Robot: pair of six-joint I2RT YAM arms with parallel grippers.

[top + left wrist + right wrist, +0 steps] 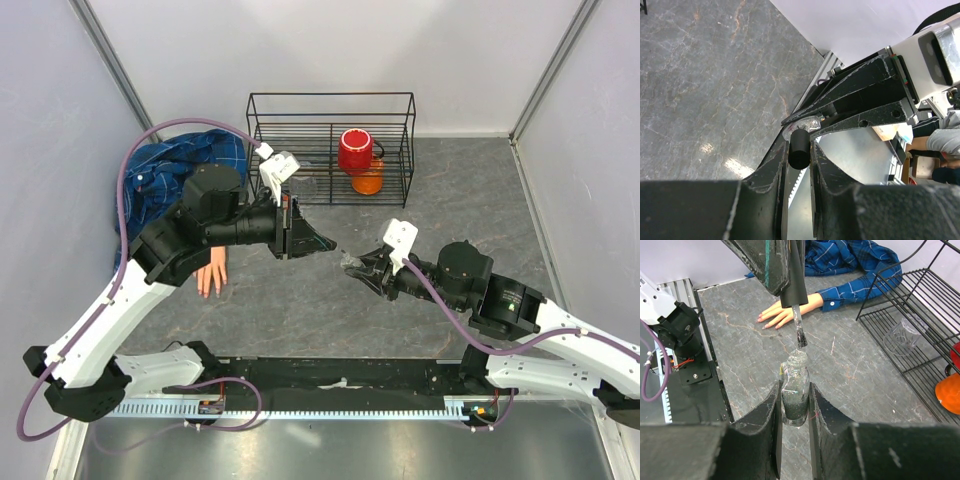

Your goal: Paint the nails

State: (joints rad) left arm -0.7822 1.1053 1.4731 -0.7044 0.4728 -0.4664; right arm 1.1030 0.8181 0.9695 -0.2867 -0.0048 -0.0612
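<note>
The fake hand [212, 277] with a blue plaid sleeve [180, 165] lies palm down at the left; its nails [769, 323] show in the right wrist view. My left gripper [322, 243] is shut on a black brush cap [799, 148], its brush [800, 335] hanging just above the bottle's mouth. My right gripper [355, 267] is shut on a small glass polish bottle [794, 392], held open and above the table. The two grippers meet at mid table, well right of the hand.
A black wire rack [330, 150] stands at the back, holding a red cup [355, 150], an orange object [368, 181] and a clear plastic cup [903, 335]. White walls close in on both sides. The mounting rail [330, 400] runs along the near edge.
</note>
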